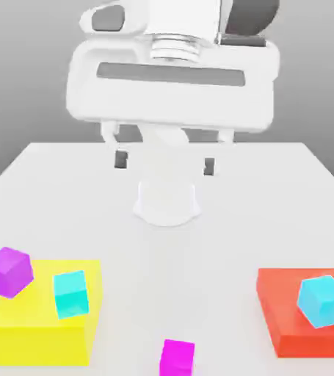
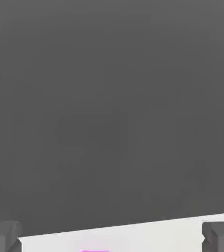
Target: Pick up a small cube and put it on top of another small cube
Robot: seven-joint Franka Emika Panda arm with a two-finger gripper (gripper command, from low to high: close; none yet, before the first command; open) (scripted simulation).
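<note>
Plain grey backdrop rises behind a smooth, matte white bench (image 1: 287, 191) that carries every block. Near the front edge of the exterior view, a little right of centre, sits the small plain bright magenta-pink cube (image 1: 178, 358), flat on the bench and apart from the other blocks; as a cube it has no long axis, and it stands upright with one vertical edge turned slightly toward the camera, its faces untextured. In the hand view a thin sliver of that pink cube (image 2: 94, 250) shows between the two fingertips. High above the bench hangs the white, glossy robot hand with its pincer (image 1: 164, 162), the two dark grey fingertips (image 1: 121, 158) spread wide apart and holding nothing. On the exterior view's left lies a flat yellow square slab (image 1: 30, 330); a violet-purple cube (image 1: 6, 271) perches tilted at its far left corner, and a cyan cube (image 1: 71, 294) rests on its top near the right side. On the exterior view's right a flat red slab (image 1: 283, 323) carries a second cyan cube (image 1: 322, 301), tilted.
</note>
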